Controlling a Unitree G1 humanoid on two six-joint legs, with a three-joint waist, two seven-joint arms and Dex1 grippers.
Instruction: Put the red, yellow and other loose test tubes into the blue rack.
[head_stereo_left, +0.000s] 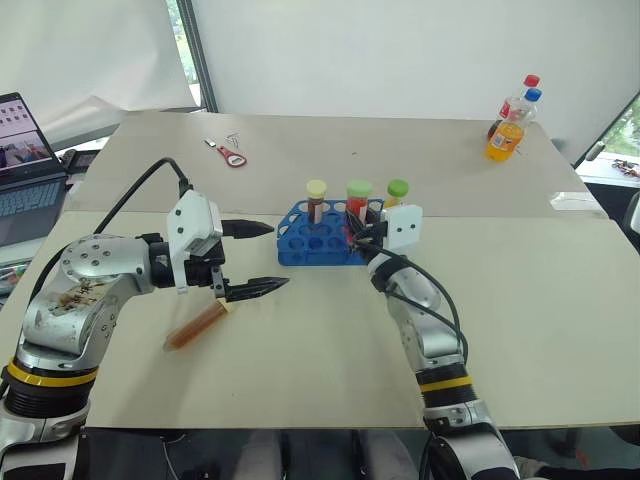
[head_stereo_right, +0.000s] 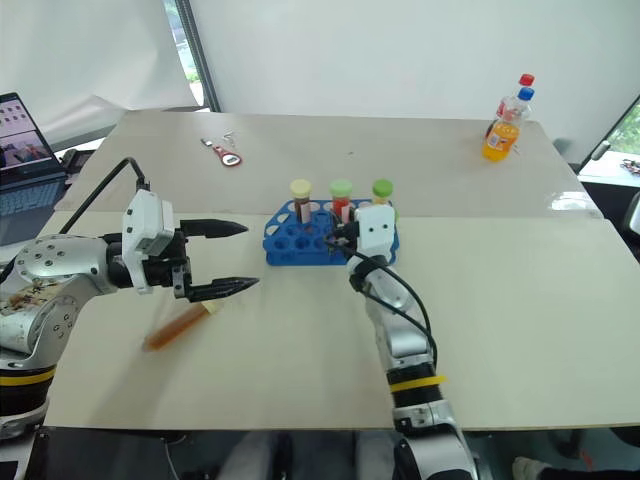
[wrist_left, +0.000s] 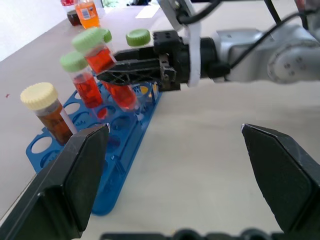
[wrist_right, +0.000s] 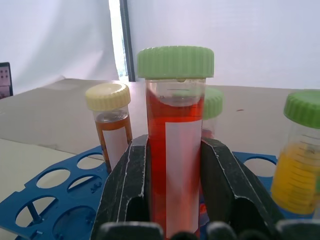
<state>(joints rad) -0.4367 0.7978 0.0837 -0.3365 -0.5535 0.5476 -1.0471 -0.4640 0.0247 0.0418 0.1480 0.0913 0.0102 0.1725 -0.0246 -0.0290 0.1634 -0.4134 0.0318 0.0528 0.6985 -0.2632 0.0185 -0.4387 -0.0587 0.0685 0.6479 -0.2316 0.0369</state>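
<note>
The right tool (head_stereo_left: 352, 228) is clenched on a red-liquid tube with a green cap (wrist_right: 175, 145), holding it upright, slightly tilted, over the near edge of the blue rack (head_stereo_left: 300, 247), which sits mid-desk (head_stereo_left: 540, 300). Whether the tube's foot is already in a hole I cannot tell. In the rack stand a brown-orange tube with a pale yellow cap (head_stereo_left: 316, 198), another red tube with a green cap (wrist_left: 82, 80) and a yellow tube with a green cap (head_stereo_left: 397, 192). The left tool (head_stereo_left: 262, 257) hangs released, fingers spread wide, to the left of the rack and apart from it. Below it a further tube of orange-brown liquid (head_stereo_left: 197, 326) lies flat on the desk. Two capped drink bottles (head_stereo_left: 510, 125) stand far off at the back right corner.
</note>
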